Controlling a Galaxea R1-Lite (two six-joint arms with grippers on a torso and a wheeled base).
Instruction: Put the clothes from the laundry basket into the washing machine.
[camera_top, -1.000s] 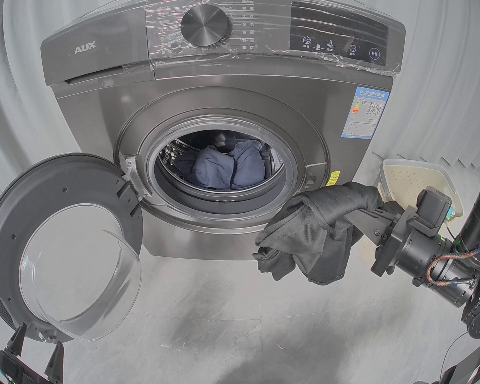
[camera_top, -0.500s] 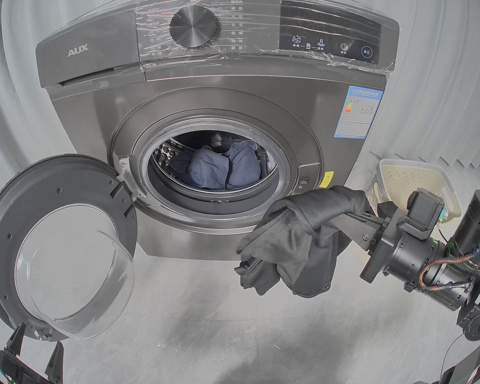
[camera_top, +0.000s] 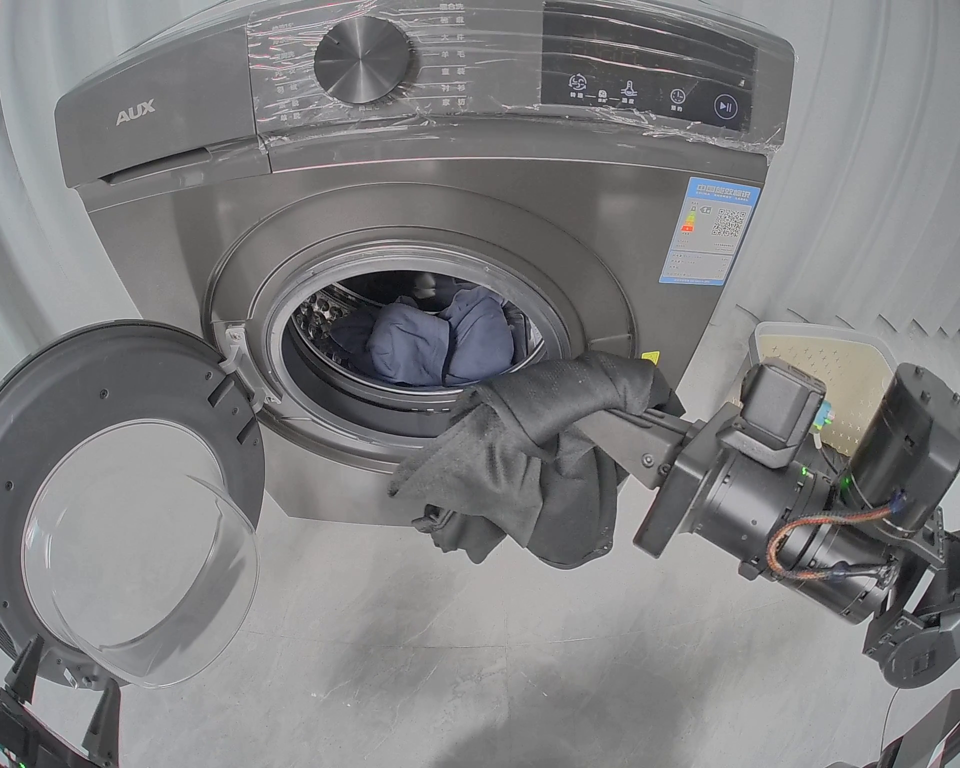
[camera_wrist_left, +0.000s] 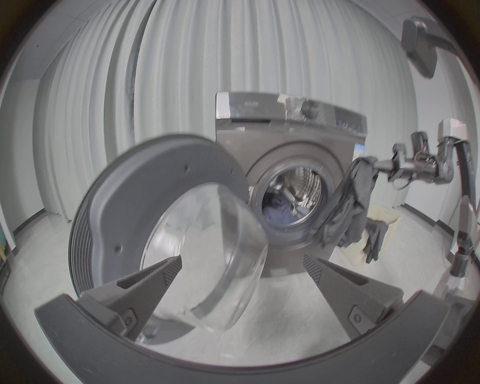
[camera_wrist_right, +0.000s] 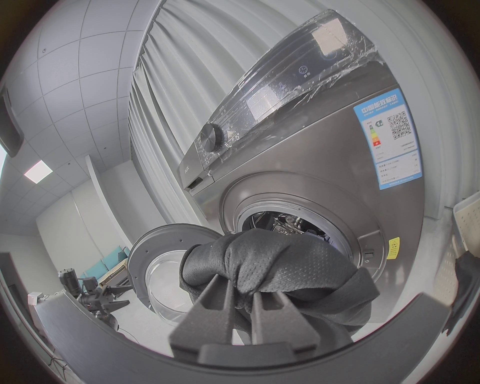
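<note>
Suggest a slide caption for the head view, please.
Right gripper holds a dark garment at the open washing machine, with blue clothes inside its drum.

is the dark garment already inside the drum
No, the dark garment hangs from the right gripper outside the washing machine, draped below the opening's rim.

- The floor (camera_top: 470, 650) is grey and smooth, with mottled darker and lighter patches and faint scuff marks. It runs from the foreground back to a pale pleated curtain (camera_top: 880, 150).
- A grey front-loading washing machine (camera_top: 430, 190) stands directly on the floor at the rear, close before the curtain. Its base meets the floor below the round opening.
- A cream, perforated plastic laundry basket (camera_top: 850, 365) sits just beside the machine, on the right in the head view. Its lower part is hidden, so its contact with the floor cannot be confirmed there.
</note>
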